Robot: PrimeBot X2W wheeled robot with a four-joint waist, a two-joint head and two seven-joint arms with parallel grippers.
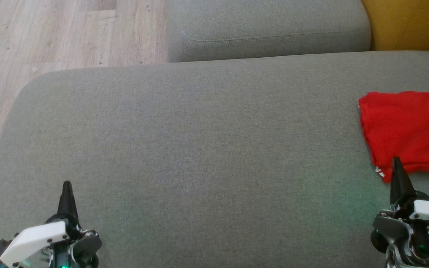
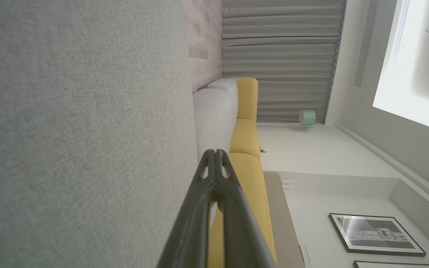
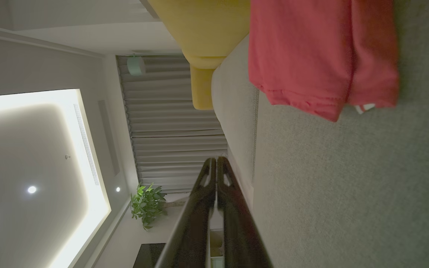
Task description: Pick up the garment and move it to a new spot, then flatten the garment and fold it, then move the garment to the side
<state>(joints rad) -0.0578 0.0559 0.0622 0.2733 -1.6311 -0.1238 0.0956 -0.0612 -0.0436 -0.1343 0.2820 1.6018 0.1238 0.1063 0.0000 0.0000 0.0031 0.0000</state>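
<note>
The garment [image 1: 410,130] is red and lies folded at the right edge of the grey sofa seat [image 1: 199,149]; in the right wrist view the garment [image 3: 318,56] sits at the top, with a white tag at its corner. My right gripper [image 1: 397,160] is shut and empty, its tip just at the garment's near edge. In the right wrist view its fingers [image 3: 216,160] are pressed together. My left gripper [image 1: 66,185] is shut and empty at the lower left, far from the garment, with its tips [image 2: 214,152] closed in the left wrist view.
A second grey cushion [image 1: 266,26] lies behind the seat, with a yellow cushion [image 1: 408,22] at the far right. Wooden floor [image 1: 50,33] shows beyond the seat's left and back-left edges. The wide middle of the seat is bare fabric.
</note>
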